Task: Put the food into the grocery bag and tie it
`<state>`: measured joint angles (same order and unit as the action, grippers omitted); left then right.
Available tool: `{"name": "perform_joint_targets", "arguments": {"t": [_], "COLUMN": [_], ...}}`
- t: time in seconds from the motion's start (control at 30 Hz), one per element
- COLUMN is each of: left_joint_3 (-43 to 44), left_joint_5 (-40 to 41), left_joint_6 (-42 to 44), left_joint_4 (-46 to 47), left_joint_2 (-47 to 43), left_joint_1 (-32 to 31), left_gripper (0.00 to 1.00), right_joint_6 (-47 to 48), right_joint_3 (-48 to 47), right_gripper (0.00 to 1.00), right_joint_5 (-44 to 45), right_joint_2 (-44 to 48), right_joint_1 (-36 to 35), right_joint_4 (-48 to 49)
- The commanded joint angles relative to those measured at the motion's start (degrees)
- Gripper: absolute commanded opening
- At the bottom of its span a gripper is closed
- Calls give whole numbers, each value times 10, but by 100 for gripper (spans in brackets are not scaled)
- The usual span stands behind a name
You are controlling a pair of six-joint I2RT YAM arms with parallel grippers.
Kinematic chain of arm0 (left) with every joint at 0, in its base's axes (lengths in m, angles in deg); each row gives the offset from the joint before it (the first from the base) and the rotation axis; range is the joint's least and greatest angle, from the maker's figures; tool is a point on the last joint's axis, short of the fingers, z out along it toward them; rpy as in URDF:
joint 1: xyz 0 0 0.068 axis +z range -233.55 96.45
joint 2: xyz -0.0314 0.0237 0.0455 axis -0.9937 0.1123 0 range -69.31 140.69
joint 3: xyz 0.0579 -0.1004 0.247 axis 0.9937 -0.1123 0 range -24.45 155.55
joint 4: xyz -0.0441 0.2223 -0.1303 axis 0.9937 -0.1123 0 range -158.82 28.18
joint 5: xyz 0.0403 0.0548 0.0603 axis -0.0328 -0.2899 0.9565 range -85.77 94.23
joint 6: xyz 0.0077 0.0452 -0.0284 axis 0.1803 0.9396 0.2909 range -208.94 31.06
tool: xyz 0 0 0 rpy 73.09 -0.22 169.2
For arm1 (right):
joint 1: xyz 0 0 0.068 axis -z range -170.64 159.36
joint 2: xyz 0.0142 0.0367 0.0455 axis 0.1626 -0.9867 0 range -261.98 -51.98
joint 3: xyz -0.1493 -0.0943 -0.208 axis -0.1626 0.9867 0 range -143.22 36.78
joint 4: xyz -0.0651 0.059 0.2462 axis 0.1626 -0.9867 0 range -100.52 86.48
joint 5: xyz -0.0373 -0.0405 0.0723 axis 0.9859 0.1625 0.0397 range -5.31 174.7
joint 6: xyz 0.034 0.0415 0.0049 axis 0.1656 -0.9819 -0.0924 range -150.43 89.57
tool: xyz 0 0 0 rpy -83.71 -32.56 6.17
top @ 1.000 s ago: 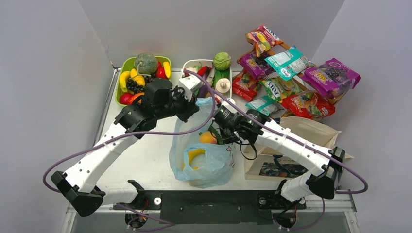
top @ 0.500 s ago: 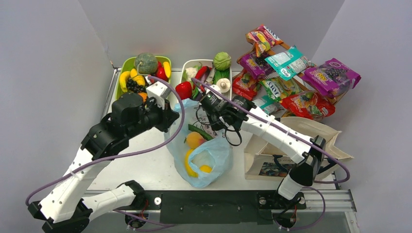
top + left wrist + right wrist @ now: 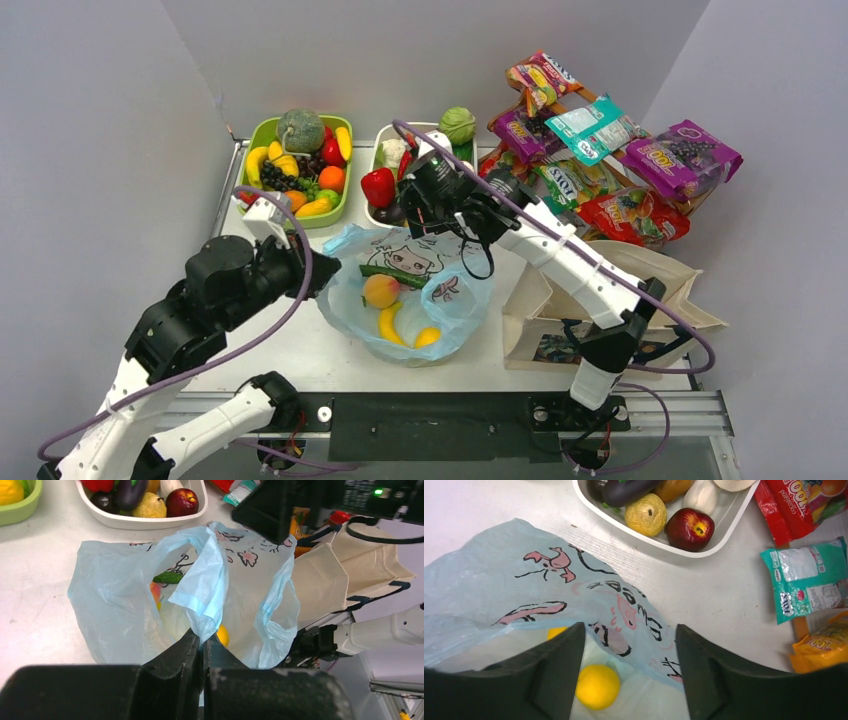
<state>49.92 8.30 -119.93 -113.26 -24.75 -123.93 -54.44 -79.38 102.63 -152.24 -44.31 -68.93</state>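
The grocery bag [image 3: 345,295] is pale blue with a black-and-pink cartoon print. The far-left tray [image 3: 262,128] is lime green.

Bright even light, soft shadows, sharp focus.

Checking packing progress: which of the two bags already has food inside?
The light-blue plastic bag, lying open mid-table with a peach, a banana and a cucumber inside; the beige tote beside it shows no food.
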Motion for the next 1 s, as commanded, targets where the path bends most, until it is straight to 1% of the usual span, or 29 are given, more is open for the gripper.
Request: {"name": "perform_joint_targets", "arguments": {"t": [0.0,0.07,0.13,0.2,0.27,0.4,0.47,0.53,0.63,0.77,0.83,0.97], "left_joint_3": [-26,-37,-45,-51,-57,-63,-67,-72,-77,-79,-80,-81], "left_joint_5": [58,73,78,77,74,72,70,66,60,58,58,58], "left_joint_6": [-77,-99,-113,-120,-124,-127,-130,-134,-139,-143,-145,-149], "left_joint_4": [9,11,18,28,39,52,60,69,73,70,68,65], "left_joint_2": [-33,-44,-52,-57,-57,-53,-53,-55,-55,-57,-58,-63], "left_joint_1": [3,3,2,2,3,2,2,3,2,3,2,3], "left_gripper": [0,0,0,0,0,0,0,0,0,0,0,0], "right_joint_6": [-50,-89,-135,-182,-233,-314,-340,-360,-381,-398,-405,-411], "right_joint_3": [-21,2,49,122,170,263,308,340,359,351,346,337], "right_gripper": [66,67,67,67,67,67,67,67,67,68,68,68], "right_joint_5": [15,19,25,40,59,86,93,95,105,129,132,130], "right_joint_2": [78,118,182,231,271,337,357,362,352,306,271,232], "right_joint_1": [-7,-22,-44,-75,-105,-165,-178,-186,-202,-224,-232,-239], "right_joint_4": [-3,4,23,42,53,98,124,143,164,173,173,175]}}
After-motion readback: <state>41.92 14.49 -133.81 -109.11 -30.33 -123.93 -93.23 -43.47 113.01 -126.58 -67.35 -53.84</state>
